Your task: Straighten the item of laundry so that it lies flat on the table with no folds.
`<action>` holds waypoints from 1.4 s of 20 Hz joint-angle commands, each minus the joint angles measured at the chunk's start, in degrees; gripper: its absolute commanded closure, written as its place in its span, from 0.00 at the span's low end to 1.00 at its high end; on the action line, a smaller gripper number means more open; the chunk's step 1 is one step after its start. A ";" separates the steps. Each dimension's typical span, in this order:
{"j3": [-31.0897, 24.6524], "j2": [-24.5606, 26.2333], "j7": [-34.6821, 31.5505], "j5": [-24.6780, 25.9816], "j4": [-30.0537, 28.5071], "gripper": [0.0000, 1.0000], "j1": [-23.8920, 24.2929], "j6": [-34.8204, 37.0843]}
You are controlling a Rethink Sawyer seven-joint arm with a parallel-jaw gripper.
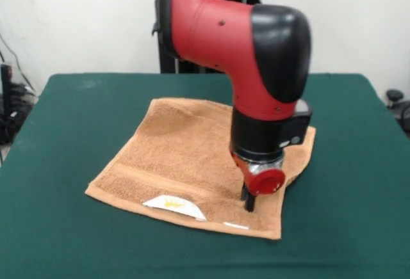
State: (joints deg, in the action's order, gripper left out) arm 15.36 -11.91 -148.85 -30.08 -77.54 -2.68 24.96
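Observation:
The light-brown terry towel (173, 154) lies spread on the dark green table (77, 247), near its middle. A white label with a yellow mark (173, 205) sits at the towel's near edge, and a smaller white tag (236, 226) lies to its right. The red and black arm comes down from above. My gripper (248, 202) points straight down, with its tip on or just above the towel near the near right corner. The arm hides the towel's far right part. The towel's right edge (289, 180) bends inward beside the gripper.
The robot's black pedestal (168, 61) stands at the table's far side. Dark equipment shows past the table's left edge (9, 109) and right edge (397, 103). Green cloth surrounds the towel on all sides.

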 commanded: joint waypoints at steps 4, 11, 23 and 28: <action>-31.00 8.90 1.84 -0.88 -4.51 1.00 8.92 -12.09; -35.37 7.85 -0.68 -1.87 -7.91 1.00 11.20 -7.75; -40.69 7.48 -1.43 -0.57 -10.54 1.00 14.94 -4.48; -37.83 6.10 -5.52 -0.03 -10.39 1.00 12.58 -6.33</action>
State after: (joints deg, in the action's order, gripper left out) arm -13.36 -13.07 -148.86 -30.26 -79.73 14.87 22.38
